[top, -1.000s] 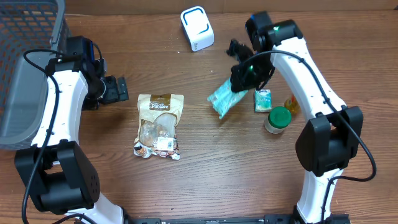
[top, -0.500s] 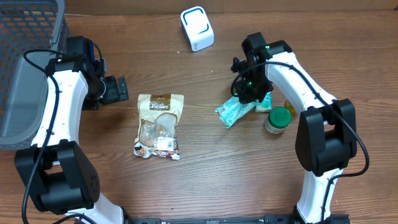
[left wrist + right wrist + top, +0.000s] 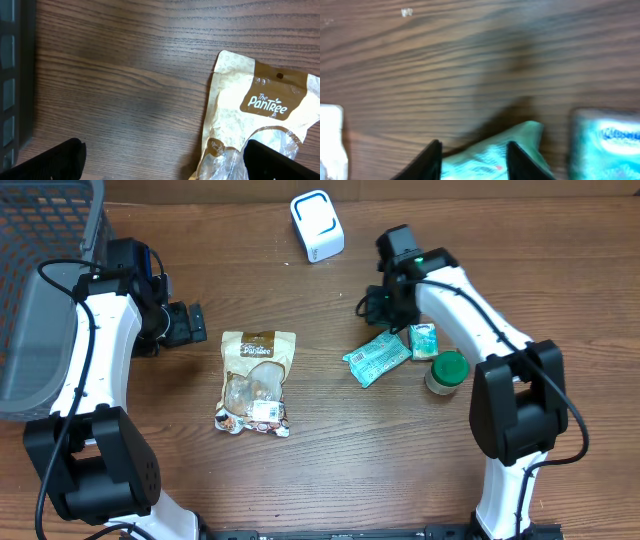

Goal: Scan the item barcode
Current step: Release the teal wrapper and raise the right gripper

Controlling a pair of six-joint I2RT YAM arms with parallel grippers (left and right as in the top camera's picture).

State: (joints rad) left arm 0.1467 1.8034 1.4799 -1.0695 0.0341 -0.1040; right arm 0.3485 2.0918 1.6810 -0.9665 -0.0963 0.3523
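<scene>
The blue-green packet point(image 3: 378, 358) lies flat on the brown wooden worktop point(image 3: 330, 470), on the right side. The right gripper point(image 3: 373, 304) hangs just over the far end of the packet. In the right wrist view its two black fingers point(image 3: 431, 159) stand a little apart. The top corner of the packet shows in the gap between them. The fingers are not squeezing it. The packet rests on the wood.

A small blue-green box point(image 3: 423, 340) sits just beside the packet, on its right. I cannot tell if the two touch. A jar with a green lid point(image 3: 447, 370) stands near the box, a bit closer to the front edge.

The white scanner point(image 3: 317, 225) has a blue rim. It sits at the far edge of the worktop, well apart from the packet.

The left gripper point(image 3: 192, 323) is over the left side of the worktop. In the left wrist view its fingers point(image 3: 55, 160) are spread wide apart over bare wood. A tan snack bag point(image 3: 256, 382) with "The PanTree" on it lies flat near the middle, just to the right of this gripper. A grey basket point(image 3: 40, 240) stands at the left edge.
</scene>
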